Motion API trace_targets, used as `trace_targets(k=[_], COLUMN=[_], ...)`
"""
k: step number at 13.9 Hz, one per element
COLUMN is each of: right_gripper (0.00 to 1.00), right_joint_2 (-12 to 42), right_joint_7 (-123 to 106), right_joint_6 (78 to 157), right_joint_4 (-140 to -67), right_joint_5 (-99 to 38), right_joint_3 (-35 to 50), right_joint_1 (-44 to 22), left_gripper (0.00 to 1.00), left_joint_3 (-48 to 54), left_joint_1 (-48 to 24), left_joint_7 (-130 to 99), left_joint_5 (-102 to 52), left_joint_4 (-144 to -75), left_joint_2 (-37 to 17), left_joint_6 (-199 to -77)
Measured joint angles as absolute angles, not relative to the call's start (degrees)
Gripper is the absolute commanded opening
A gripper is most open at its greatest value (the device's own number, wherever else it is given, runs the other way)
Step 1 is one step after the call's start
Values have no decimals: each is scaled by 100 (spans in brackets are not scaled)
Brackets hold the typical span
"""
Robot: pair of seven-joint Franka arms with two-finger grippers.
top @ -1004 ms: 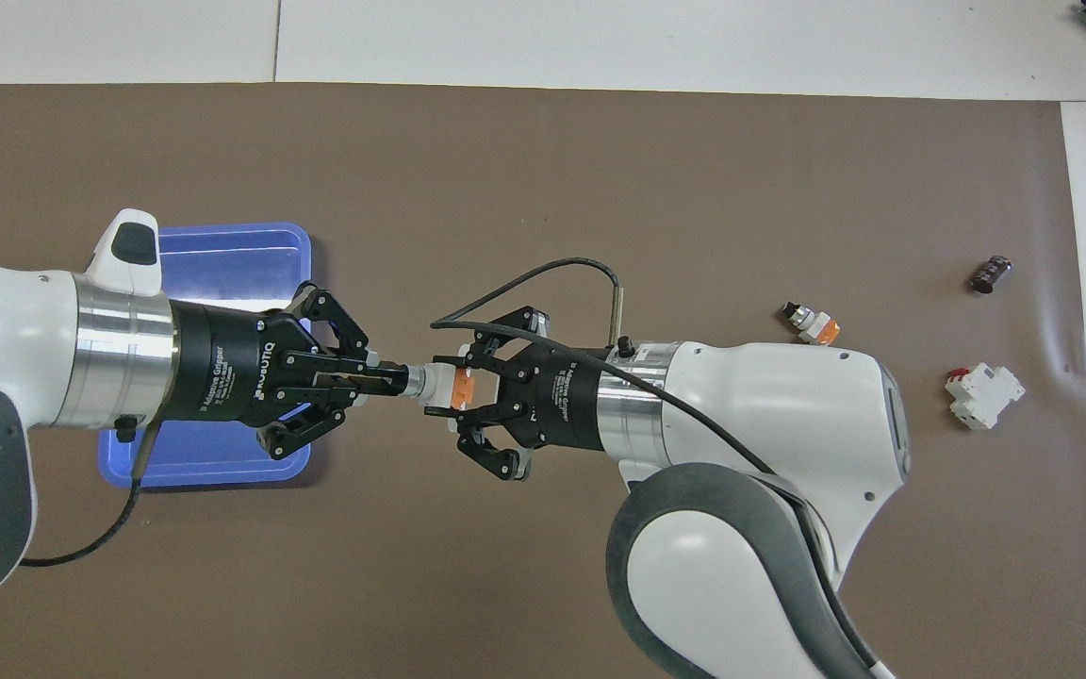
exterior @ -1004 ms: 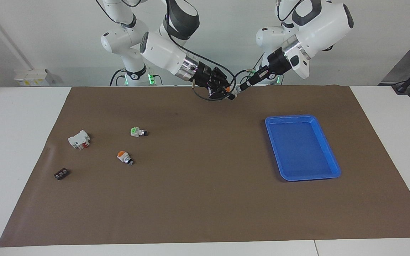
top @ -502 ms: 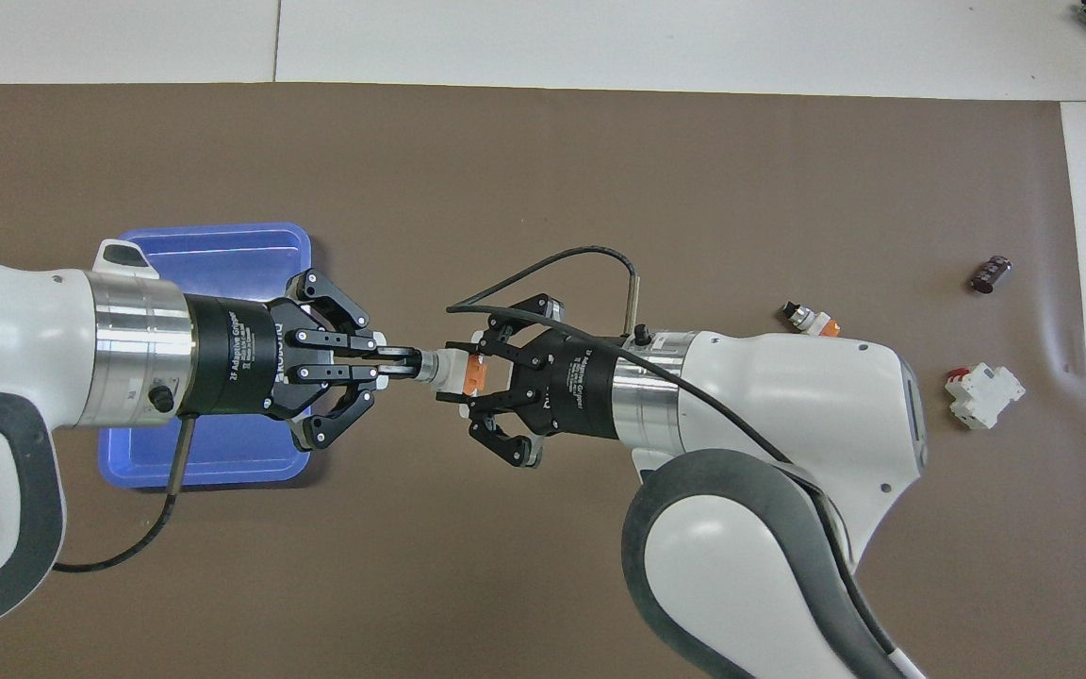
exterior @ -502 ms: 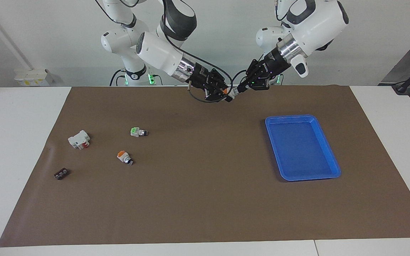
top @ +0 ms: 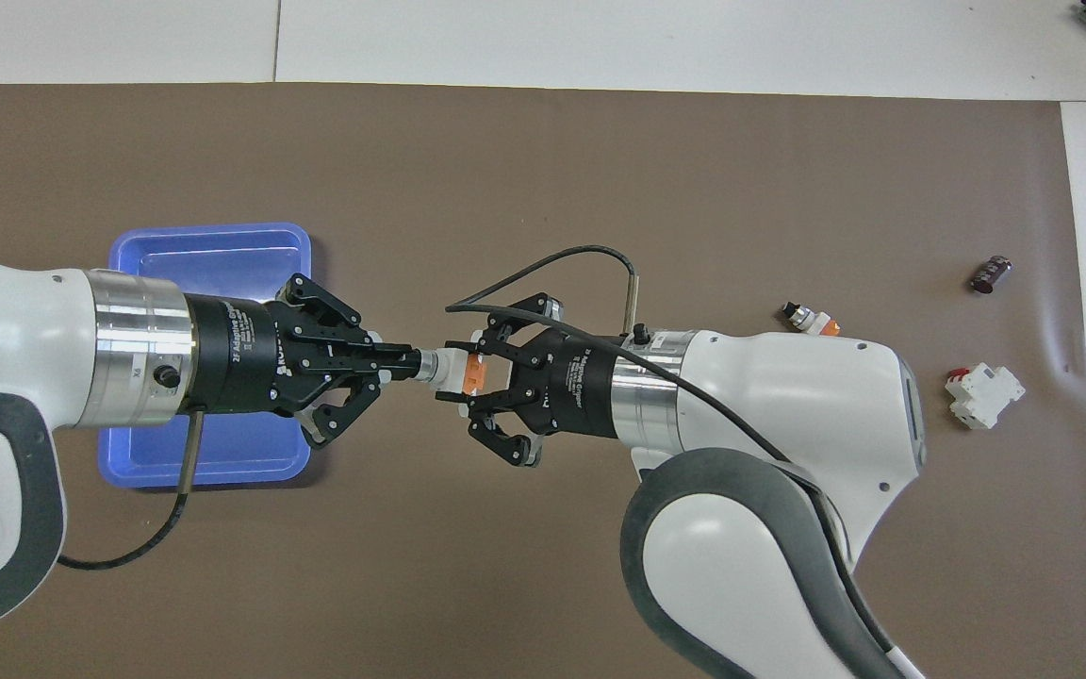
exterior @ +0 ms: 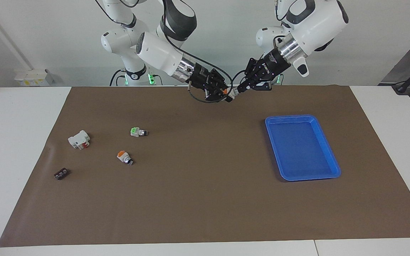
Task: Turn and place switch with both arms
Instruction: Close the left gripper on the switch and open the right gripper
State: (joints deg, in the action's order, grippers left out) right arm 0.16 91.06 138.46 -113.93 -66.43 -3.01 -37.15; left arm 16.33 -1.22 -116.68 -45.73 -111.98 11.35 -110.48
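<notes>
An orange-capped switch (top: 449,370) hangs in the air between the two grippers, over the mat, level with the tray. My left gripper (top: 406,361) is shut on its black-and-silver cylindrical end (exterior: 238,89). From the other side my right gripper (top: 468,372) is shut on the orange cap and white body (exterior: 224,93). The two grippers slant down and meet at an angle.
A blue tray (exterior: 290,118) lies toward the left arm's end, partly under the left arm (top: 208,229). Toward the right arm's end lie a second orange-capped switch (exterior: 124,157), a green-capped switch (exterior: 138,132), a white block (exterior: 79,139) and a small dark part (exterior: 61,174).
The left gripper has rolled about its own axis while still shut on the switch. Both arms otherwise stayed nearly still. The switch stays between the two grippers.
</notes>
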Motion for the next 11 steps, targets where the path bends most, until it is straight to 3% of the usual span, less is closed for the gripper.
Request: trace_targets(k=[9, 10, 11], right_gripper=[0, 44, 99], right_joint_2=[38, 39, 41], right_joint_7=[9106, 9106, 9106], right_joint_6=[13847, 13847, 13846], right_joint_4=[-11385, -11385, -11386], right_joint_5=[-6643, -6643, -6642], right_joint_3=[-293, -293, -292], right_joint_1=[-3716, -3716, -3717], left_gripper=[0, 0, 0], left_joint_3=[1641, 1641, 1642], left_joint_1=[-121, -121, -120], left_joint_7=[-12684, -12691, -12710], left_joint_5=[-4518, -4516, -4514], left_joint_4=[-11200, -11201, -11204], left_joint_2=[1134, 1134, 1134], left_joint_6=[-11051, -11052, -11052])
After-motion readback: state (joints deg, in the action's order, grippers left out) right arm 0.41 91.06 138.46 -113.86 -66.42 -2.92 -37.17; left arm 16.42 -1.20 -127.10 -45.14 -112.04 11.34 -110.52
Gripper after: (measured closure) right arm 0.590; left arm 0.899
